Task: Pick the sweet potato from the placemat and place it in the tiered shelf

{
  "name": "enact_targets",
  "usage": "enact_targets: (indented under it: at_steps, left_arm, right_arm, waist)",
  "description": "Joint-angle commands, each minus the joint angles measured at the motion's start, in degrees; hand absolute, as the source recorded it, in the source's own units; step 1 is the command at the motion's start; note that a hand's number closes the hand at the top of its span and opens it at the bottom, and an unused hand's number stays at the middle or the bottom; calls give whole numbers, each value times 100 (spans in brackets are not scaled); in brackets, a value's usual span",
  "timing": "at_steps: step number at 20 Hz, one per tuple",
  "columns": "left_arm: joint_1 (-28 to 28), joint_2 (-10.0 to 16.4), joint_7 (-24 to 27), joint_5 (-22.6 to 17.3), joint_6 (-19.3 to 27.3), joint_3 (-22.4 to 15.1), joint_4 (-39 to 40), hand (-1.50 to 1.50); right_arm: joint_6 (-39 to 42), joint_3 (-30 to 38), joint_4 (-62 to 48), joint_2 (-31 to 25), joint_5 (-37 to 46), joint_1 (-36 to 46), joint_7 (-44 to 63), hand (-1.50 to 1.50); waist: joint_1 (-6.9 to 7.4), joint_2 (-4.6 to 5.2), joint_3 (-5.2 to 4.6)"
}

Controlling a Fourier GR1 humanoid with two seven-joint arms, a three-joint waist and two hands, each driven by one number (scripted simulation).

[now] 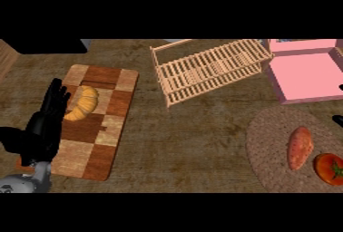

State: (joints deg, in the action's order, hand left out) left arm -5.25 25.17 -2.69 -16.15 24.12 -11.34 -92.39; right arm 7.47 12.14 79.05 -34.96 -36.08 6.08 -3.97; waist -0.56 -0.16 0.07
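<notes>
Sweet potato (300,147), lower right: grip across its middle, clear of tomato (330,168). Left hand (43,127): fingers straight, empty. Right hand (338,120), seemingly the right-edge sliver: cannot tell.

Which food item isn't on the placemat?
The croissant; it lies on the wooden cutting board at left, while the sweet potato and tomato share the round placemat.

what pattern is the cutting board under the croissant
Checkered light and dark brown wood blocks on the cutting board, seen in the head view.

Right hand (338,121) mostly cut off by right edge; tomato (328,168) clipped.
</notes>
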Motion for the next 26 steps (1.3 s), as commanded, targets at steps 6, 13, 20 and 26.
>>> enact_targets:
  at_steps: [6, 13, 20, 26]
  left_arm:
    - [11, 60, -184, -59, -82, 167, -80, 0]
    - [125, -97, -144, 178, 76, -51, -331, 0]
    - [-31, 24, -750, 176, -41, -15, -771, 0]
    - [-19, -409, -172, 416, -50, 5, -201, 0]
  right_arm:
    - [1543, -177, 1273, -1916, 340, -572, 1078, -150]
    - [1283, -644, 2227, -3013, 2011, -570, 1928, -150]
    - [852, -1694, 2875, -2648, 2622, -11, 3840, -150]
    - [799, -2432, 3107, -2202, 3801, 233, 4540, -150]
  waist:
    - [-61, -15, -21]
    - [36, -22, -21]
    - [165, 12, -8]
    - [86, 19, -10]
